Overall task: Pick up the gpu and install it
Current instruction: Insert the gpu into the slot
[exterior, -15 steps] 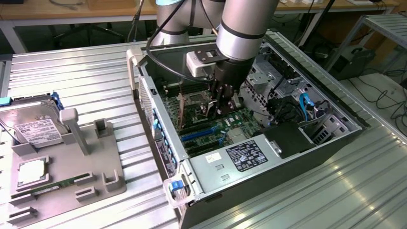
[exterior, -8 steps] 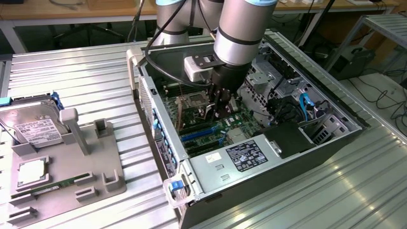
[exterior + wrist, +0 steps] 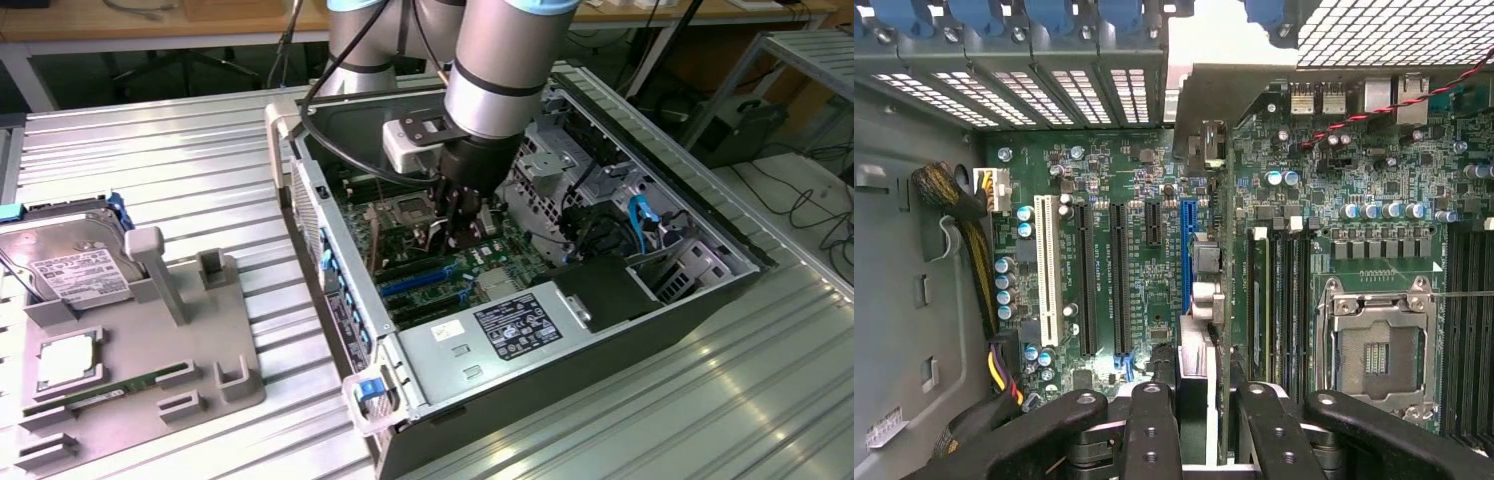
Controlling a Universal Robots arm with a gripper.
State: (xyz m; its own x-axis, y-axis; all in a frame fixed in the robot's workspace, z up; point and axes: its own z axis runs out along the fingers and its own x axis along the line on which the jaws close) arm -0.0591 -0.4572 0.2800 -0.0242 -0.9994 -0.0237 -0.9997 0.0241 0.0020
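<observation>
1. One robot arm reached down into the open computer case (image 3: 694, 290).
2. Its gripper (image 3: 1206, 395) was deep inside the case, just over the green motherboard (image 3: 1124, 170).
3. The fingers (image 3: 1154, 420) were clenched on the gpu (image 3: 1204, 300), one finger on each side of it.
4. The gpu stood on its thin edge and ran straight out ahead of the hand, toward the back wall of the case.
5. A blue slot (image 3: 1185, 260) lay just beside the gpu, below the hand.
6. Black and white slots lay a bit further out on that same side.
7. Outside the case and well apart from the hand, a gray tray (image 3: 174, 350) held a hard drive (image 3: 74, 265) and a green RAM stick (image 3: 120, 392).
</observation>
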